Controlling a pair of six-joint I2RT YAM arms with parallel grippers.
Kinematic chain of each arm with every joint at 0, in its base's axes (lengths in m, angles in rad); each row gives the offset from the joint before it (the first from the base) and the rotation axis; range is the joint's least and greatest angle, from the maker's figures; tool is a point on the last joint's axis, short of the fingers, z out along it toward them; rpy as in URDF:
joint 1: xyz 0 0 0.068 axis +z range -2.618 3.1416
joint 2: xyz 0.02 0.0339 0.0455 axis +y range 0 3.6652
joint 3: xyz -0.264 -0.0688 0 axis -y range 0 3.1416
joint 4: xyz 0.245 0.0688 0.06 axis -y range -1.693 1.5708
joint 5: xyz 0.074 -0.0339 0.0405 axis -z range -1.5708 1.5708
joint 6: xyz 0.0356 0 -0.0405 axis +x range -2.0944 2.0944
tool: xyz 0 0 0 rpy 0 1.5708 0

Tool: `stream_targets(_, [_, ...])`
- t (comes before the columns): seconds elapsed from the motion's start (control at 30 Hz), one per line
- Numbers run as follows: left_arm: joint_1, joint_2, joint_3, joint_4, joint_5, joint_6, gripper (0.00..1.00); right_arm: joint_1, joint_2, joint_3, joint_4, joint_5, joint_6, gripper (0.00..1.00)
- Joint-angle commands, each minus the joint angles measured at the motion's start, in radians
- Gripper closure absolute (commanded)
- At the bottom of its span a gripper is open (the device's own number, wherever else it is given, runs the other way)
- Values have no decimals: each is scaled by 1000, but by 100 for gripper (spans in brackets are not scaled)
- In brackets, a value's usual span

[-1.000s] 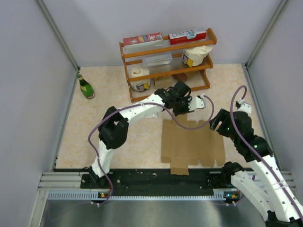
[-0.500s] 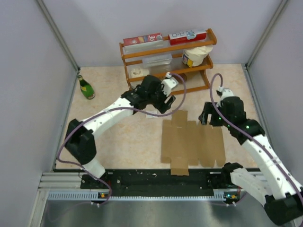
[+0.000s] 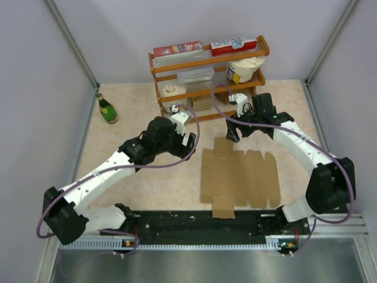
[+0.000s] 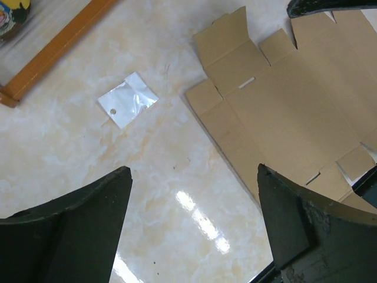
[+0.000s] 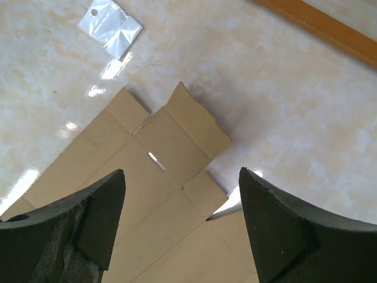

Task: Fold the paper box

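The paper box (image 3: 238,177) lies flat on the table as an unfolded brown cardboard sheet with flaps and notches. My left gripper (image 3: 187,145) hovers just left of the sheet's far left corner, open and empty. In the left wrist view its jaws (image 4: 194,171) stand wide over bare table, with the sheet (image 4: 283,106) off to the right. My right gripper (image 3: 231,134) hangs over the sheet's far edge, also open. In the right wrist view it (image 5: 182,174) sits above the far flaps of the sheet (image 5: 177,135), touching nothing.
A wooden rack (image 3: 206,76) with red cartons and tubs stands at the back. A green bottle (image 3: 106,108) stands at the back left. A small clear plastic bag (image 4: 128,99) lies on the table left of the sheet. Grey walls close both sides.
The left arm has swung left and back from the sheet's far edge, and its jaws have opened wide. The right arm has reached forward and left to the sheet's far edge.
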Motion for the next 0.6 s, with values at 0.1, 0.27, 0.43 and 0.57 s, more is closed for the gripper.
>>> stream_targets(0.1, [3,-106,-74,-22,-77,-63,8,-2,192,159,37,-98,-319,22])
stream_targets(0.27, [3,-181,-140,-13,-109,-60,8,-2,231,197,40,-98,-319,22])
stream_targets(0.43, [12,-238,-207,48,-89,-39,7,-2,257,197,28,-90,-380,20])
stream_targets(0.57, [33,-230,-224,67,-61,-3,7,-18,303,225,-7,-98,-432,20])
